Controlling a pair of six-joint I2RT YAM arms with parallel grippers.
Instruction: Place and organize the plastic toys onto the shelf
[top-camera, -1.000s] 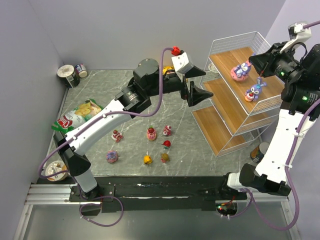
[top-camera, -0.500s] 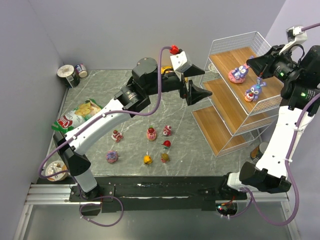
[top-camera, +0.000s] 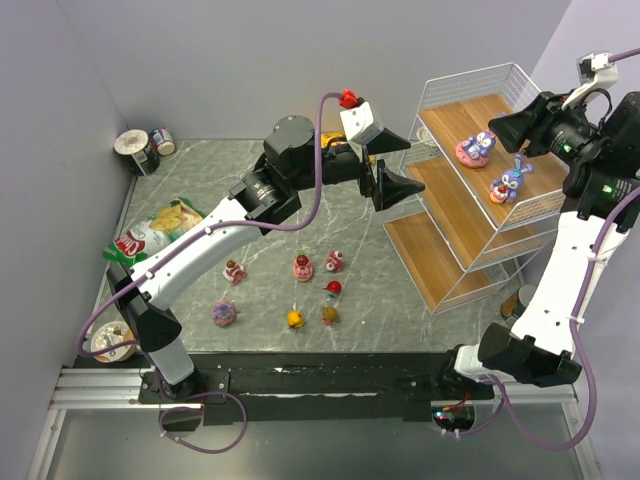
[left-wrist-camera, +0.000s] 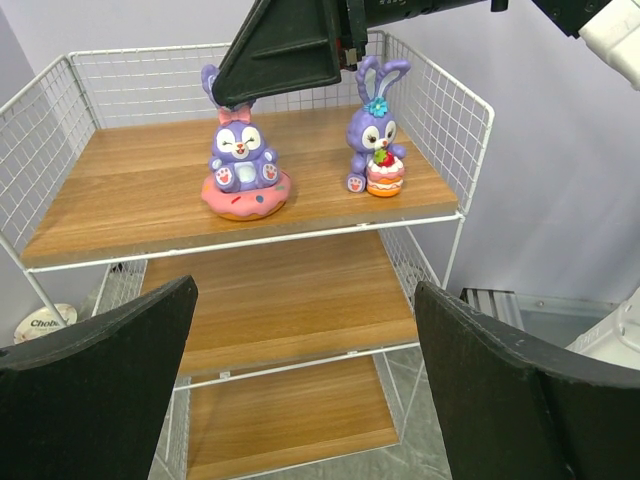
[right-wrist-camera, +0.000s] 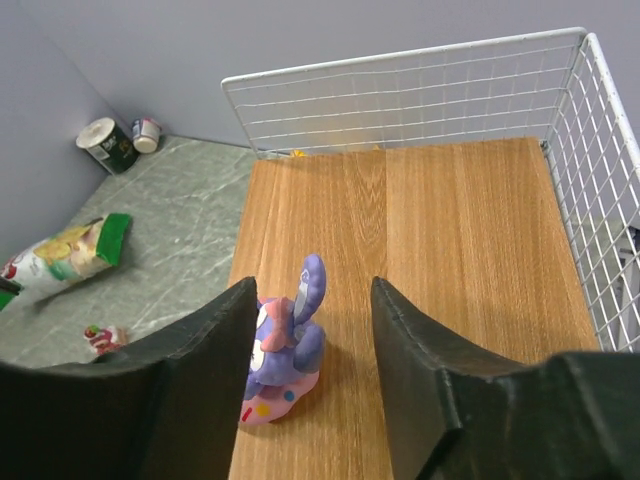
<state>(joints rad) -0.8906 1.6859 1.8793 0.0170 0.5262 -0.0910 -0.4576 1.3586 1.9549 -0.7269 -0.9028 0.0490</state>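
Handling call: the toys look like small hard moulded plastic. I'd expect them to be light, rigid, a bit slick and easy to knock over. Pinch low across the base or body, not on ears or cherry stems.

Shelf (top-camera: 440, 262) sits at the right edge of the tabletop, toward the far-right corner. Two toys are on its top board: donut bunny (left-wrist-camera: 240, 160) and cake bunny (left-wrist-camera: 372, 135), both upright and just beside each other. Middle and bottom boards are bare.

The rest are loose on the table, mid-way toward the near edge:
- red cake (top-camera: 234, 270)
- pink cake (top-camera: 302, 266)
- cherry piece (top-camera: 333, 288)
- donut piece (top-camera: 223, 313)
- yellow fruit (top-camera: 295, 319)
- olive fruit (top-camera: 329, 315)

Right gripper (right-wrist-camera: 315, 285) hangs over the top board, fingers spread, gripping nothing. The donut bunny stands below, between the fingers; I can't tell if an ear touches.

Left gripper (left-wrist-camera: 305, 290) is up in the air facing the shelf front, jaws wide apart and empty, well clear of the loose toys.

Snack bags (top-camera: 165, 228) lie at the left edge and cans (top-camera: 135, 148) sit in the far-left corner; neither belongs to the task.
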